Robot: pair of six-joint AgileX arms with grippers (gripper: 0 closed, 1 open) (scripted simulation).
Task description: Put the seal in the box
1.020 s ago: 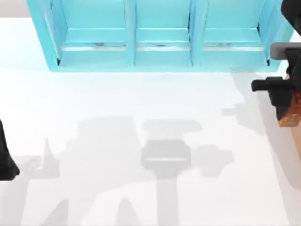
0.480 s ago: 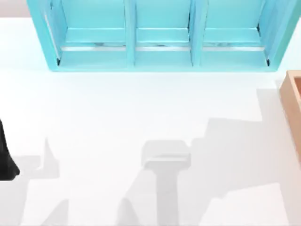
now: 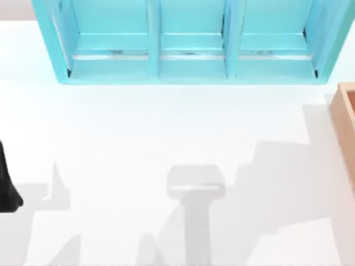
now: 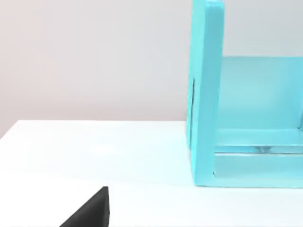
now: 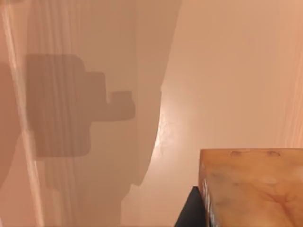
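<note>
Our right claw carries the seal (image 5: 251, 189), pinched against one dark finger, above the box (image 3: 345, 119) floor for dropping; left claw's opening we cannot tell.

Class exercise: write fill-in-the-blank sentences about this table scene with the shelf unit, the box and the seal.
The shelf unit is coloured ____.
It has ____ compartments side by side.
In the top view, the box lies at the ____ edge of the table.
The seal appears close up in the ____ wrist view.
Missing words: turquoise; three; right; right.
</note>
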